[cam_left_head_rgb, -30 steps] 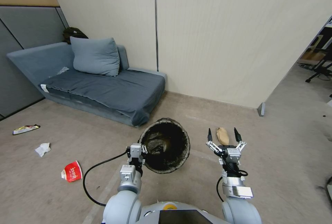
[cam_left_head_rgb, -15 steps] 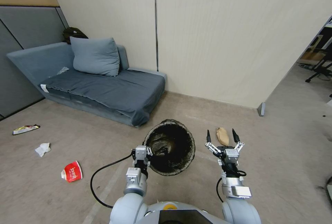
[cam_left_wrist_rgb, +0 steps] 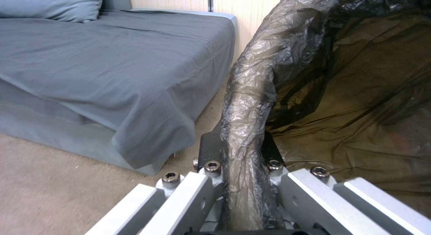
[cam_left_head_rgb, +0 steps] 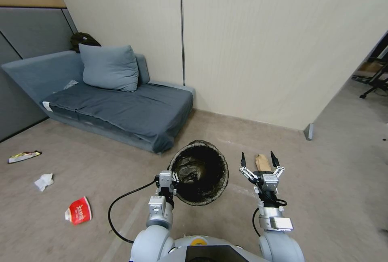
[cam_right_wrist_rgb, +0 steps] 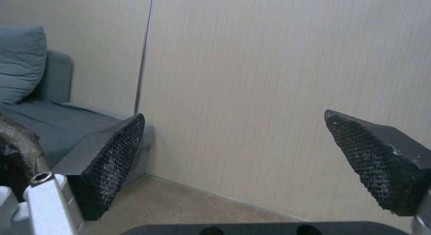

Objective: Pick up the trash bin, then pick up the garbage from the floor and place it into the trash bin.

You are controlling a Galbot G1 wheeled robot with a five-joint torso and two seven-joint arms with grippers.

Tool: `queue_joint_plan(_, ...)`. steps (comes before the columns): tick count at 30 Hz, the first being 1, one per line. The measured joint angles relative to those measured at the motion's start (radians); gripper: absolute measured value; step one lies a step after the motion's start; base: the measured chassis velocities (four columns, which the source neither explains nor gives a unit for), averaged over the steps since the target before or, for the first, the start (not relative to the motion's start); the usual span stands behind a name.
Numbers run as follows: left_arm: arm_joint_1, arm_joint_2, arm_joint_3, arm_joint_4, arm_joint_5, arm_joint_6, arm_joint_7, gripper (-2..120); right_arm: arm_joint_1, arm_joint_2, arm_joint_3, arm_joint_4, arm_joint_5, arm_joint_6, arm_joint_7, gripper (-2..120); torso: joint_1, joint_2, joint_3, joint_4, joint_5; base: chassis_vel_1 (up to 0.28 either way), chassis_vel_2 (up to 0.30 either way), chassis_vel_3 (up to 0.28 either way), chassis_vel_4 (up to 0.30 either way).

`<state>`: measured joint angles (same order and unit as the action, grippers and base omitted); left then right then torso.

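The bin (cam_left_head_rgb: 199, 172) hung off the floor in front of the robot, tilted so its dark-lined mouth faced the head camera. The left claw (cam_left_head_rgb: 166, 179) was clamped on the left rim, its fingers (cam_left_wrist_rgb: 211, 150) pinching the crinkled liner on both sides. The right claw (cam_left_head_rgb: 257, 160) hovered just right of the bin, spread wide and holding nothing, its ribbed pads (cam_right_wrist_rgb: 112, 150) well apart. Beyond it a tan paper piece (cam_left_head_rgb: 262, 161) lay on the floor, showing between the fingertips. Far to the left lay a red-and-white wrapper (cam_left_head_rgb: 78, 210), a white tissue wad (cam_left_head_rgb: 43, 181) and what looked like a yellow wrapper (cam_left_head_rgb: 23, 156). A grey sofa (cam_left_head_rgb: 121, 110) with a cushion (cam_left_head_rgb: 108, 67) stood against the wall behind.
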<state>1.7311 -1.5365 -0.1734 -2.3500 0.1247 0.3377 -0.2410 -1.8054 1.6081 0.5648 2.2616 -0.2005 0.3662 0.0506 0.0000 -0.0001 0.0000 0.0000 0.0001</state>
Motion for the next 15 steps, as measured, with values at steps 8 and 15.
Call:
queue_joint_plan(8,0.001,0.001,-0.001,0.001,0.000,0.001,0.000,1,0.000,0.000,-0.003,-0.002,0.026,0.022,-0.007,100,0.000,0.000,0.000,0.0000,0.0000,-0.081,0.065,0.081,-0.059)
queue_joint_plan(15,0.001,0.002,0.001,0.001,0.002,0.002,0.000,1,-0.001,0.000,0.001,-0.001,0.020,0.041,-0.022,100,0.000,0.000,0.000,0.0001,-0.0002,-0.010,0.019,0.010,-0.011)
